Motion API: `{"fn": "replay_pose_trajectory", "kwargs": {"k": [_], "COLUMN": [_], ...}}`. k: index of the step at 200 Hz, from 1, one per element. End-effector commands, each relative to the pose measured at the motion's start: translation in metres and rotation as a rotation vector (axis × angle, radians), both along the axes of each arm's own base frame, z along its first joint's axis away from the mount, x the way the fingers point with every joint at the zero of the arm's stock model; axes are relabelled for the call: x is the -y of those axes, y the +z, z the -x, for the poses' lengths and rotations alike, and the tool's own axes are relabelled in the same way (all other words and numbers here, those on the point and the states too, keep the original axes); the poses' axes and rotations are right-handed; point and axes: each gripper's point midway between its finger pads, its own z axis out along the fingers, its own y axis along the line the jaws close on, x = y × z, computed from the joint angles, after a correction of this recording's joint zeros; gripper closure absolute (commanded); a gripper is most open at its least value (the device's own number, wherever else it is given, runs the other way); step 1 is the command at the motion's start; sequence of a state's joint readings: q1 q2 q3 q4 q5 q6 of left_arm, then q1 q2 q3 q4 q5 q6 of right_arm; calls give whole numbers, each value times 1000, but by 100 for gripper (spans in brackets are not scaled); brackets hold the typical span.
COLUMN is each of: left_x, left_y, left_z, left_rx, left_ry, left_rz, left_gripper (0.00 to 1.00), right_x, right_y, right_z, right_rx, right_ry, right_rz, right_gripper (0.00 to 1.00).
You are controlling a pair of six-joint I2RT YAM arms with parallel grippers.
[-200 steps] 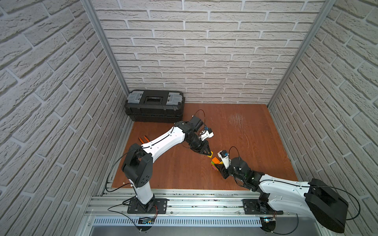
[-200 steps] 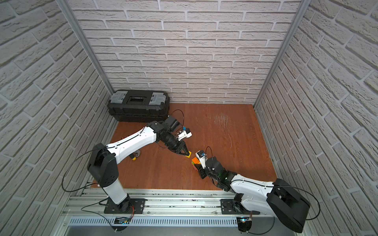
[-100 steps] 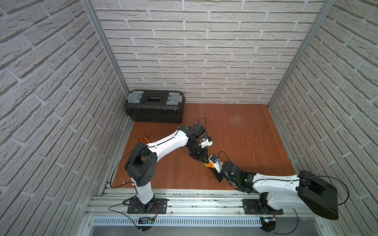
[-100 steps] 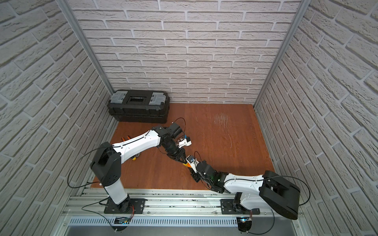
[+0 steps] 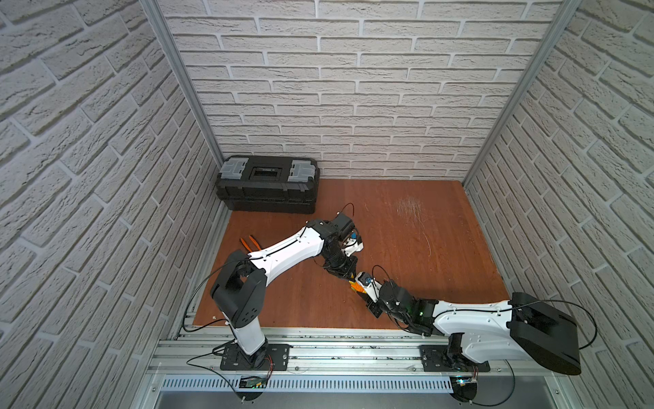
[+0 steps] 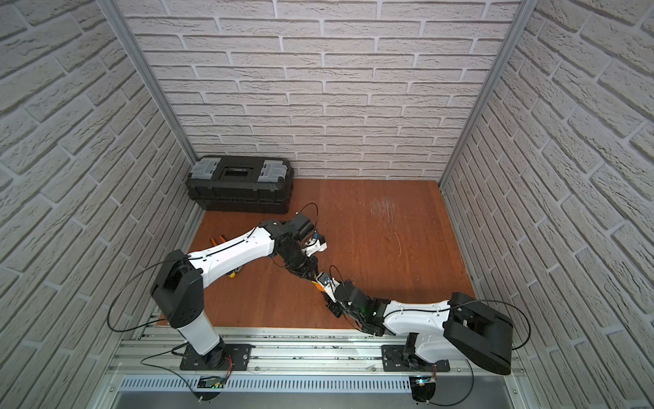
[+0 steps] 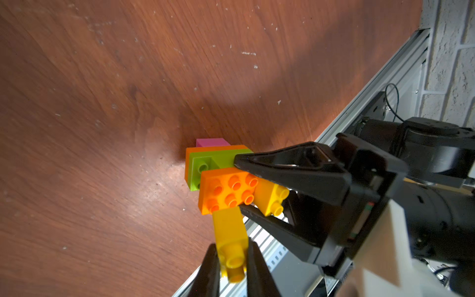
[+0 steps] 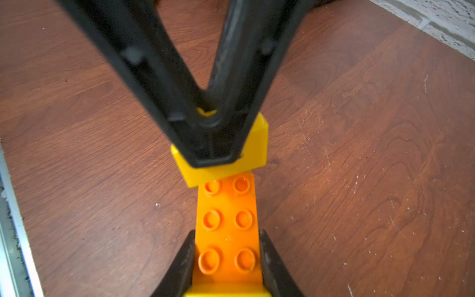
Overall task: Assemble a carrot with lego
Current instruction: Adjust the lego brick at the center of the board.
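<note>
A black toolbox (image 5: 269, 184) stands in the back left corner of the desk (image 5: 407, 230), and pliers (image 5: 248, 242) with orange handles lie near the left edge. The left claw (image 7: 232, 257) is closed narrow on a yellow brick (image 7: 228, 228), and this brick touches one end of the carrot (image 7: 226, 191). The carrot is near the middle of the front edge; it shows orange, green, pink and yellow parts. The right claw (image 8: 226, 234) grips the carrot at its orange part, one finger on each side
</note>
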State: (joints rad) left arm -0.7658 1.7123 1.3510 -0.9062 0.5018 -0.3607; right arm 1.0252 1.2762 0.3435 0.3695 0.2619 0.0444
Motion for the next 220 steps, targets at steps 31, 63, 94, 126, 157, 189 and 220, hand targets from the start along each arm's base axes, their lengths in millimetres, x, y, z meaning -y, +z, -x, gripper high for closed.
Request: {"fn": "replay_pose_trajectory", "kwargs": {"k": [31, 63, 94, 126, 157, 189, 220], "left_x": [1, 1, 3, 4, 6, 5, -2], "left_y": [4, 0, 1, 1, -1, 1, 4], "left_z": [3, 5, 5, 3, 0, -3, -7], "left_rx": [26, 15, 14, 8, -4, -9, -13], "left_ry": [-3, -9, -14, -12, -7, -6, 8], "left_rz": [-17, -22, -11, -10, -3, -8, -14], "left_gripper": [100, 100, 100, 100, 100, 100, 100], "right_x": [12, 11, 7, 8, 10, 14, 19], "right_y": [-20, -18, -10, -4, -4, 3, 12], "right_z": [12, 13, 13, 13, 14, 13, 12], "right_rx": [-36, -25, -3, 21, 33, 69, 128], "right_ry": [24, 36, 56, 55, 51, 27, 12], "right_rz": [72, 66, 40, 4, -18, -78, -146], "right_gripper": [95, 83, 59, 47, 44, 29, 22]}}
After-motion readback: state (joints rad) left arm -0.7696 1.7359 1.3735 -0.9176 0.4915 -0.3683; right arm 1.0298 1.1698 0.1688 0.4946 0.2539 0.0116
